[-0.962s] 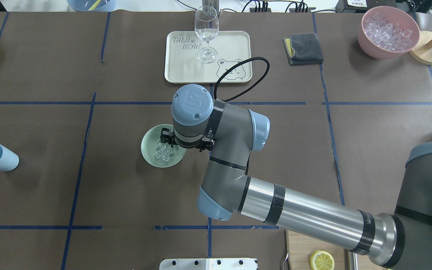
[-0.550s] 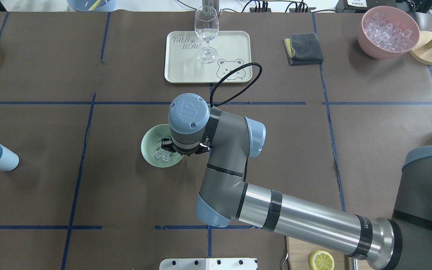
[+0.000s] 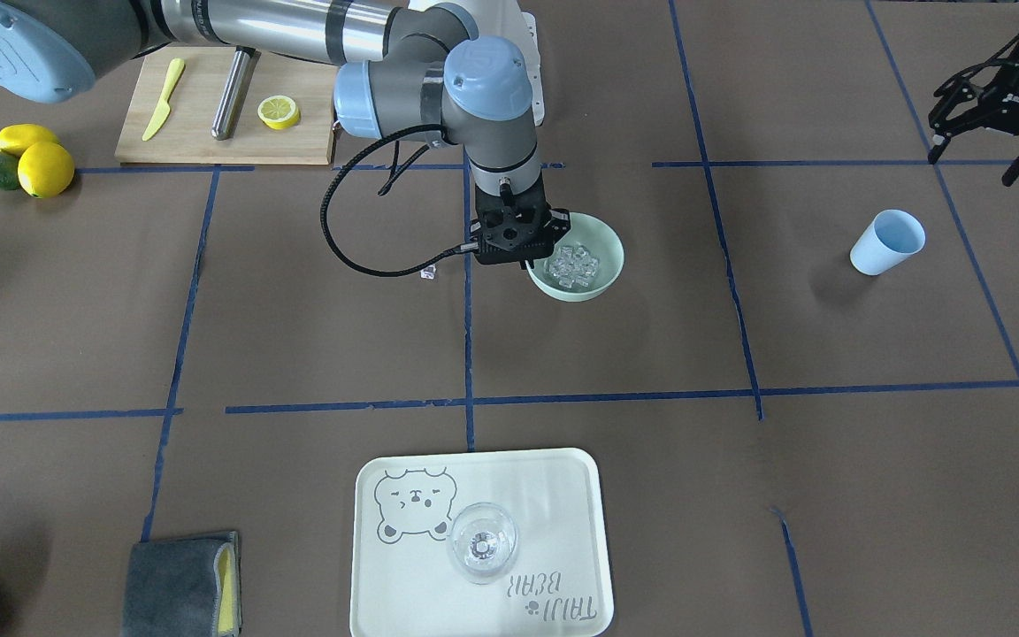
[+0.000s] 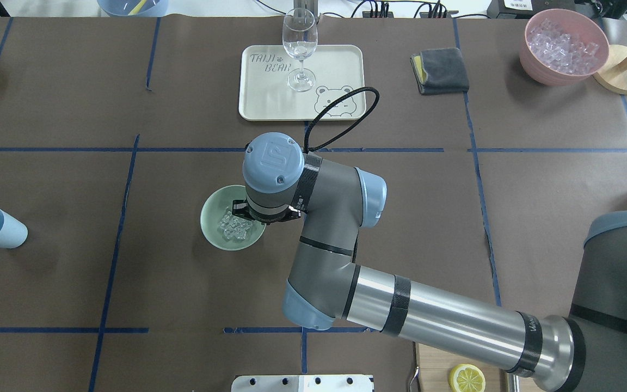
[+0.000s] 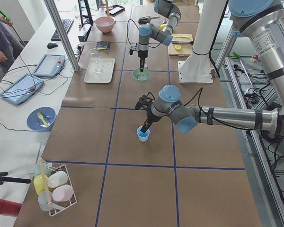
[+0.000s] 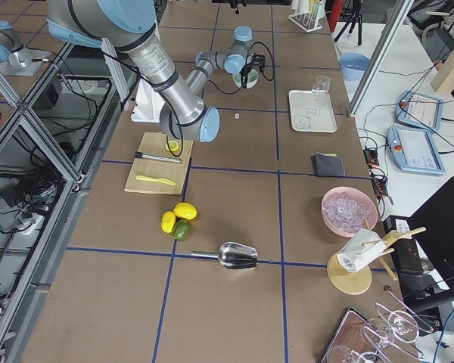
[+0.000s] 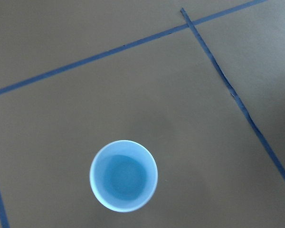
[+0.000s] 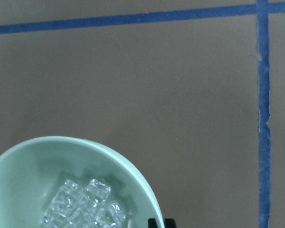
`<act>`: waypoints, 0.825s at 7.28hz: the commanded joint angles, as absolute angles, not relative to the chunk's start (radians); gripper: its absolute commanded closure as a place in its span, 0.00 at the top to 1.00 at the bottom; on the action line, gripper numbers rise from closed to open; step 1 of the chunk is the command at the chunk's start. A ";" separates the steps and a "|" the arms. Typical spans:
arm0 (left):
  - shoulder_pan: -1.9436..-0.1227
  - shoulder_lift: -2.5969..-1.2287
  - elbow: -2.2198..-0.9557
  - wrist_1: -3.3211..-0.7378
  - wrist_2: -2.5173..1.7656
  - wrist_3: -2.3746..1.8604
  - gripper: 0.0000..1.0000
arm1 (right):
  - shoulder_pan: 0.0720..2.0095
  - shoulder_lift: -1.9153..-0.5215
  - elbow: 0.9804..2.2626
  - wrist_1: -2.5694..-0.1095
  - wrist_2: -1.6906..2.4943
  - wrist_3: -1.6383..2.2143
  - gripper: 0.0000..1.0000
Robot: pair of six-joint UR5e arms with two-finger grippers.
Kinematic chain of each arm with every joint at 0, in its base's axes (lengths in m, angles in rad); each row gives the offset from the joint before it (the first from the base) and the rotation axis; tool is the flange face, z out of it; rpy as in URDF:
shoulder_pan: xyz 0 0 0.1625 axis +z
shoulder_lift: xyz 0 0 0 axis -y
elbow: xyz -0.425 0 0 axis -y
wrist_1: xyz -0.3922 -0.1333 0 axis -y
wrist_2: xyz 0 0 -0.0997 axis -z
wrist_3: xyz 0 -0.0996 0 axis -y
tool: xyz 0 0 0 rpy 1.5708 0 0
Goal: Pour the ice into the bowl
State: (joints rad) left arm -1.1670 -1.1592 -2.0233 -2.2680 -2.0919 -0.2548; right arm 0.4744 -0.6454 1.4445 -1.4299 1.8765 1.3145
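Overhead exterior: the bowl [image 4: 208, 220] is being pinched at its rim by the right claw [image 4: 241, 209], close to the middle of the table [image 4: 74, 190], and the ice [image 4: 232, 227] is being held heaped inside it. The left claw [image 3: 987, 146] is being held wide near a blue cup [image 3: 888, 241], well apart.

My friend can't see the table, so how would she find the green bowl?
Start at the cream bear tray at the table's far middle and come towards the robot, to where the right arm reaches down. The bowl sits right below its wrist. It is pale mint green with a little heap of ice, unlike the pink bowl of ice in the far corner.
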 commanded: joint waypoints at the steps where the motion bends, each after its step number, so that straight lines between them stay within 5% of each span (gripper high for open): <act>1: -1.330 -1.352 -1.990 -1.916 -2.095 0.018 1.00 | 0.552 -0.696 1.631 -1.559 1.922 1.312 0.00; 3: -1.359 -1.512 -1.903 -1.740 -2.097 0.035 1.00 | 0.644 -0.902 1.893 -1.681 1.925 1.164 0.00; 6: -1.477 -1.592 -1.832 -1.614 -2.292 0.034 1.00 | 0.854 -1.079 2.003 -1.767 2.072 0.874 0.00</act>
State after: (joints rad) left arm -1.4257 -1.5551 -1.8790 -1.6645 -2.1826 0.0311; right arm 0.7687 -1.0005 1.9700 -1.7513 2.0138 0.9875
